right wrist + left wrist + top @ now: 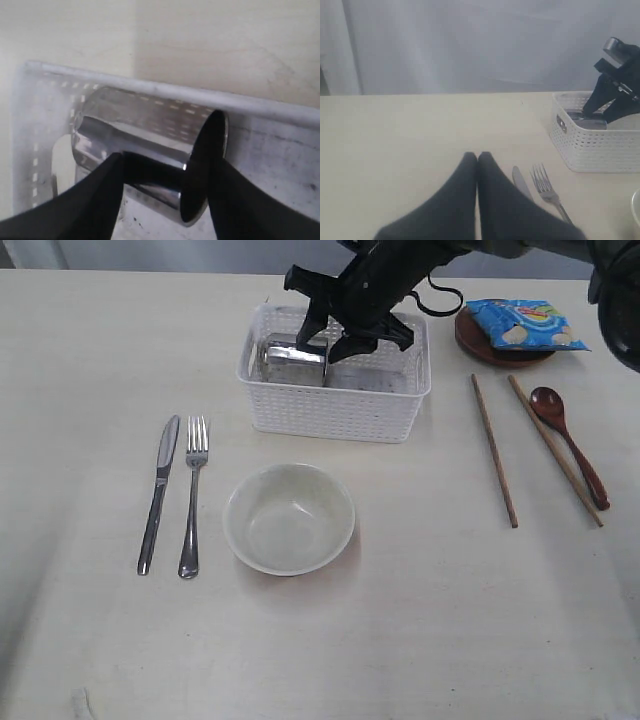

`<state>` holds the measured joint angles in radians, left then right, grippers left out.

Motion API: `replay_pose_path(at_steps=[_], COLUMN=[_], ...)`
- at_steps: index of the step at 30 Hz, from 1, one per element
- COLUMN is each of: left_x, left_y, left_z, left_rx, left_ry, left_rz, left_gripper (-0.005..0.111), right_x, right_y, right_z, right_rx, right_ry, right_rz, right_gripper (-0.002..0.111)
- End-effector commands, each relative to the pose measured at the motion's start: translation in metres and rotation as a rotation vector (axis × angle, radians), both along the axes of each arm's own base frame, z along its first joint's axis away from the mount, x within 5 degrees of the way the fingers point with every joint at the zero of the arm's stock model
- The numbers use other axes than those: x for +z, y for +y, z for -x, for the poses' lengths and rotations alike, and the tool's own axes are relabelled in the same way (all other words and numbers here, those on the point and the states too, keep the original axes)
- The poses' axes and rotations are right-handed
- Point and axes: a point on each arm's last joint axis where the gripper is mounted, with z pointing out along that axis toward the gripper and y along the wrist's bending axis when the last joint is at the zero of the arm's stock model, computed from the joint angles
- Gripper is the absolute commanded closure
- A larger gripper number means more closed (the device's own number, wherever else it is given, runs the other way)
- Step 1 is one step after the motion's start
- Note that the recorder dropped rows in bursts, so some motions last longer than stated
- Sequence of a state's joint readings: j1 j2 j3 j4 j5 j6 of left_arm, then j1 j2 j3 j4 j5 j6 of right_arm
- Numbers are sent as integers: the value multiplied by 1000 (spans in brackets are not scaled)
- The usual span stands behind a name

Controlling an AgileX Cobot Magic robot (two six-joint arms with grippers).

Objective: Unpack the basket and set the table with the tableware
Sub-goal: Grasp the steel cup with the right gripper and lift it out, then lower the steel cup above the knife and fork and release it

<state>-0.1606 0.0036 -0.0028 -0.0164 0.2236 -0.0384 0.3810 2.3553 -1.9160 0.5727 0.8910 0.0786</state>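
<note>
**Cup bracketed in the basket**

The left gripper (477,161) was parked by the fork (547,187), fingers pressed together. Farther back, inside the basket (330,415), the cup (140,142) was found on its side, mouth end bracketed by the spread fingers of the right gripper (165,197).

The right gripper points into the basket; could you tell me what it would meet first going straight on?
Probably the steel cup, lying on its side in the basket, just ahead of the open right gripper.
</note>
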Motion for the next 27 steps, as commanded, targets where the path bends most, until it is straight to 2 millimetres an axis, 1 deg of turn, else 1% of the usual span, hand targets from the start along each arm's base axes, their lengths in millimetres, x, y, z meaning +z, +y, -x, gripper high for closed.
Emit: replay_pose_path(at_steps=[1, 3, 5, 6, 8, 9, 11, 13, 14, 15, 16, 17, 18, 19, 20, 21, 27], left_x=[0, 0, 0, 0, 0, 0, 0, 0, 0, 0, 0, 0, 0, 0, 0, 0, 0], left_y=[0, 0, 0, 0, 0, 0, 0, 0, 0, 0, 0, 0, 0, 0, 0, 0, 0], left_z=[0, 0, 0, 0, 0, 0, 0, 0, 0, 0, 0, 0, 0, 0, 0, 0, 0], left_rx=[-1, -1, -1, -1, -1, -1, -1, -1, -1, -1, -1, -1, -1, -1, -1, -1, -1], left_ry=[-11, -11, -11, -11, -11, -11, -11, -11, -11, -11, -11, -11, -11, -11, -11, -11, -11], left_rz=[5, 5, 5, 5, 5, 5, 5, 5, 5, 5, 5, 5, 5, 5, 5, 5, 5], left_gripper=[107, 107, 107, 107, 107, 107, 107, 107, 107, 107, 107, 107, 107, 107, 107, 107, 107], right_x=[4, 8, 12, 13, 14, 16, 29, 69, 85, 111, 126, 145, 156, 164, 165, 162, 145], right_y=[6, 11, 15, 16, 16, 16, 14, 7, 8, 12, 17, 28, 39, 57, 69, 86, 143], right_z=[-4, -4, -4, -4, -2, -1, 1, 4, 6, 12, 17, 24, 31, 42, 49, 59, 95], right_rx=[27, 40, 52, 52, 80, 89, 122, 201, 232, 280, 313, 365, 400, 458, 497, 556, 733], right_ry=[-43, -54, -71, -72, -70, -71, -103, -196, -230, -282, -314, -379, -414, -454, -484, -516, -615], right_rz=[-103, -179, -239, -255, -253, -248, -218, -135, -117, -105, -104, -93, -84, -58, -20, 52, 265], right_gripper=[62, 69, 82, 96, 109, 109, 109, 109, 109, 109, 109, 109, 109, 109, 109, 109, 109])
